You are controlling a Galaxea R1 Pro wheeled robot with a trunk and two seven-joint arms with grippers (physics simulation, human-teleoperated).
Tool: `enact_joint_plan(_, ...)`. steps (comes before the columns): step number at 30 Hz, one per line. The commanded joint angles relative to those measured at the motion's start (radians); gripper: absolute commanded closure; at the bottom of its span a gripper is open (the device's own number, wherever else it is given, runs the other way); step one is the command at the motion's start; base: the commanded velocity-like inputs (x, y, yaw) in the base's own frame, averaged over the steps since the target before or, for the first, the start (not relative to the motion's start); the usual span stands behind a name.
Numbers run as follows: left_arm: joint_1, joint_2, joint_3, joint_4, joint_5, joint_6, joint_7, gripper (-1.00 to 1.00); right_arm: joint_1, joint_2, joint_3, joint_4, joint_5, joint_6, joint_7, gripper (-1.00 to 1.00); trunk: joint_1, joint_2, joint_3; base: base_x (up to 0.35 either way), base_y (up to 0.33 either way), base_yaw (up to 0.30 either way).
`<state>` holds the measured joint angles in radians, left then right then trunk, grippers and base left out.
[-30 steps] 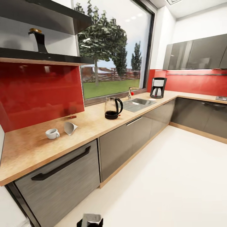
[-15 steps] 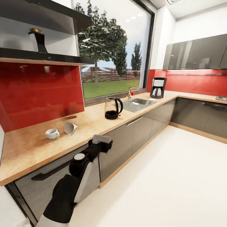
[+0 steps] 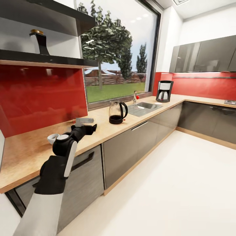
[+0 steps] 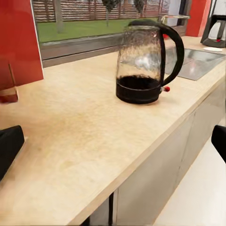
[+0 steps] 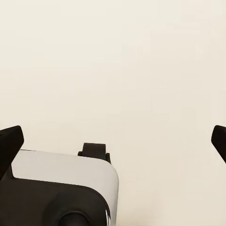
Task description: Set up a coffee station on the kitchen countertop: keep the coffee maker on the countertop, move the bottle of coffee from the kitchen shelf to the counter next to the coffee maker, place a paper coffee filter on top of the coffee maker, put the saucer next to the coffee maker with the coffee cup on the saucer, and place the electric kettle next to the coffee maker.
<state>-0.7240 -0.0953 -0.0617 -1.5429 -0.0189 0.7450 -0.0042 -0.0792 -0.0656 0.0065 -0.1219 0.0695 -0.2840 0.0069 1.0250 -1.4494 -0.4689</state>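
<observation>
My left gripper (image 3: 90, 127) hovers low over the kitchen countertop (image 3: 29, 154), open and holding nothing. Its arm covers the paper coffee filter and part of the white coffee cup (image 3: 51, 138). In the left wrist view the gripper (image 4: 113, 146) points toward the electric kettle (image 4: 143, 63), which stands a short way ahead (image 3: 117, 112). The coffee maker (image 3: 164, 91) stands at the counter's far corner with the white saucer (image 3: 158, 103) just in front of it. A dark bottle of coffee (image 3: 39, 42) with a yellowish top stands on the kitchen shelf (image 3: 49, 58). My right gripper (image 5: 113, 141) is open above the pale floor.
A steel sink (image 3: 143, 107) with a tap lies between the kettle and the coffee maker. A small reddish block (image 4: 8, 94) sits by the red backsplash. Dark grey cabinets (image 3: 131, 147) run under the counter, beside open white floor (image 3: 170, 190).
My left arm has swung up from in front of the cabinets to over the countertop, now hiding the paper filter and part of the cup. The camera has not moved.
</observation>
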Motion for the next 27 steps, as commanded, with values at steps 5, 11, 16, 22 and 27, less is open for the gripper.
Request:
enact_joint_plan(5,-0.003,0.043,0.017,0.0,0.001,0.007,-0.002,-1.0,-0.001,0.0,0.0,0.001,0.007,-0.003,0.001,-1.0,0.0,-0.001,-0.001,0.0,0.0,0.0)
enact_joint_plan(11,-0.003,0.058,0.019,0.004,-0.001,0.006,-0.001,-1.0,-0.001,0.0,0.0,0.001,0.007,-0.003,0.001,-1.0,0.0,-0.001,-0.001,0.0,0.0,0.0)
enact_joint_plan(16,-0.003,0.079,0.019,0.008,-0.003,0.005,-0.001,-1.0,-0.001,0.0,0.0,0.001,0.007,-0.003,0.001,-1.0,0.0,-0.001,-0.001,0.0,0.0,0.0)
enact_joint_plan(22,-0.003,0.103,0.02,0.018,-0.006,0.005,0.0,-1.0,-0.001,0.0,0.0,0.001,0.007,-0.003,0.001,-1.0,0.0,-0.001,-0.001,0.0,0.0,0.0)
enact_joint_plan(27,-0.003,0.109,0.019,0.075,-0.006,0.003,0.003,-1.0,-0.001,0.0,0.0,0.001,0.007,-0.003,0.0,-1.0,0.0,-0.001,-0.001,0.0,0.0,0.0)
